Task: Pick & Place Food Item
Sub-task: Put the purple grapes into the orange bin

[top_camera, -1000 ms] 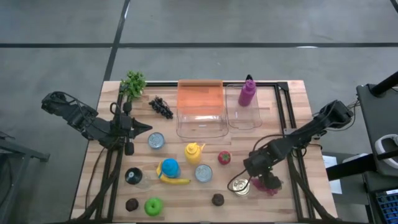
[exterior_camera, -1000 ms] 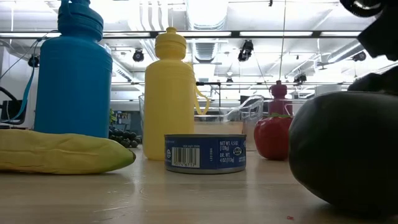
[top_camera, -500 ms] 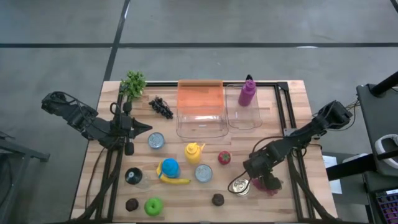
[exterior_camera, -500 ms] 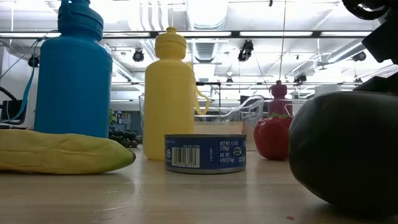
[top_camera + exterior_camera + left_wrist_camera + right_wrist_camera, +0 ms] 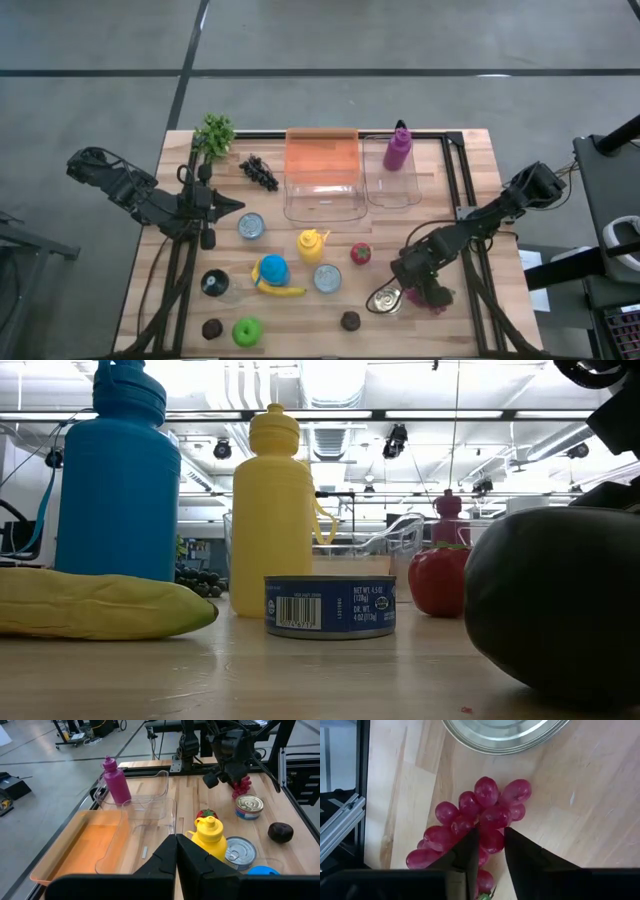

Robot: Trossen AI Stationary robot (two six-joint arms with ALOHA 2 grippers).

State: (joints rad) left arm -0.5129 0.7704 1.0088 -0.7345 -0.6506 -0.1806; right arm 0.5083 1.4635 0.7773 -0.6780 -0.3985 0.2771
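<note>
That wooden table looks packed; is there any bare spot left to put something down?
Yes. Bare wood runs along the table's right edge, beyond the purple bottle, and between the black grapes and the left pincer. It is crowded around the yellow bottle, the cans and the right pincer.

Two dark, matte, jointed arms, left arm (image 5: 130, 190) mid-left of frame, right arm (image 5: 490, 225) mid-right. Black cabling along segments. Flat, dark, tapered fingers (image 5: 465, 857) on each gripper.
</note>
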